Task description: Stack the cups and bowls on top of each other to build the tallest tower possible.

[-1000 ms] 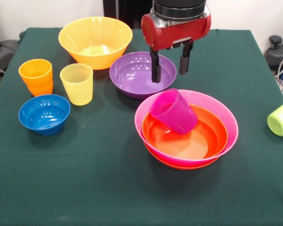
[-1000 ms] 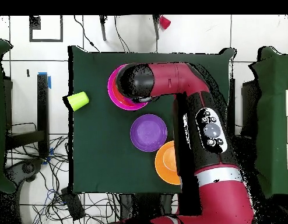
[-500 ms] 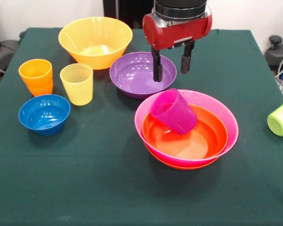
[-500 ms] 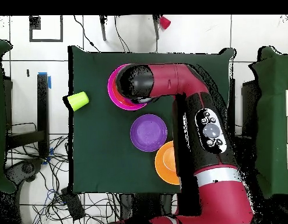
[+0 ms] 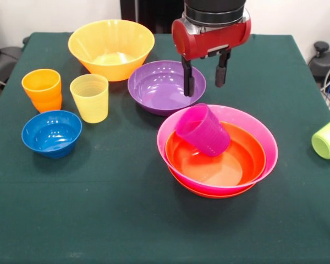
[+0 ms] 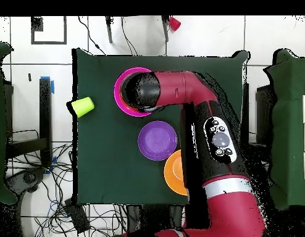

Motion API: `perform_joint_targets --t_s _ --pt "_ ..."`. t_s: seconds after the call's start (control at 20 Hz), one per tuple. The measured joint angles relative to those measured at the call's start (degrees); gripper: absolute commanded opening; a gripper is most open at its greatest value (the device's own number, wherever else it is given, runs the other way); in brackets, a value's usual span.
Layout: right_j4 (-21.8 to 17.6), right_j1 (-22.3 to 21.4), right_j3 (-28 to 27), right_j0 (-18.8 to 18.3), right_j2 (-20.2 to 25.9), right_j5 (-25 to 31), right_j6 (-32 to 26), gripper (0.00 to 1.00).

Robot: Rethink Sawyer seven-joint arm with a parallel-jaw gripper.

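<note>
Since the earlier frame our gripper drifted right above the tower, fingers apart, empty.
Left to right, orange cup, yellow cup and purple bowl waited unstacked; the purple cup lay tilted in the tower.

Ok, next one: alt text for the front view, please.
The gripper, jaws open and empty, hangs above a purple cup lying tilted in a red-orange bowl nested in a pink bowl. On the green table around them: purple, yellow-orange and blue bowls, orange and yellow cups, and a tipped lime cup at the right edge.
</note>
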Motion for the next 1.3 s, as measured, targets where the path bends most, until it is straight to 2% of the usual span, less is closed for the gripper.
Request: perform_joint_targets --t_s 0.6,1.3 --pt "0.0 0.0 1.2 0.8 -2.3 -2.6 0.0 1.0" --pt "0.1 1.2 1.5 0.8 -4.0 -8.1 0.0 1.0"
